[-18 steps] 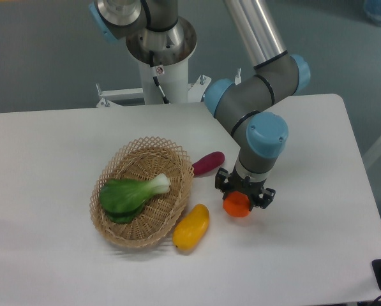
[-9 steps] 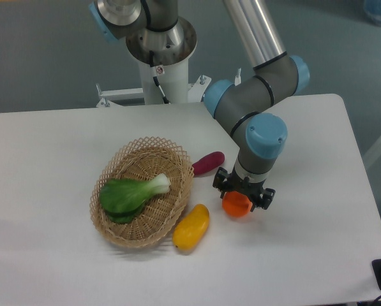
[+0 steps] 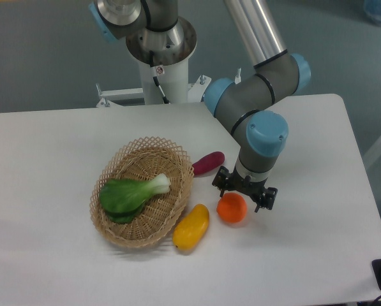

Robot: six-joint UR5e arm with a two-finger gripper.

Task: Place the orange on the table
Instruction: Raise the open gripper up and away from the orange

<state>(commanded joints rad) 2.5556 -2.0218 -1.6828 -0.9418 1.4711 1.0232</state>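
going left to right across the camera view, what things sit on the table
basket with the leafy green vegetable in it → yellow fruit → orange, with the gripper just above it. The purple vegetable lies farther back, overlapping the yellow fruit's span, so I leave it unordered.

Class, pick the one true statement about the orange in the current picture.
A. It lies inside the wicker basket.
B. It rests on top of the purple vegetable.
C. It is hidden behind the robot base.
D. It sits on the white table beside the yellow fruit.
D: the orange rests on the table, right of the yellow fruit and outside the basket.
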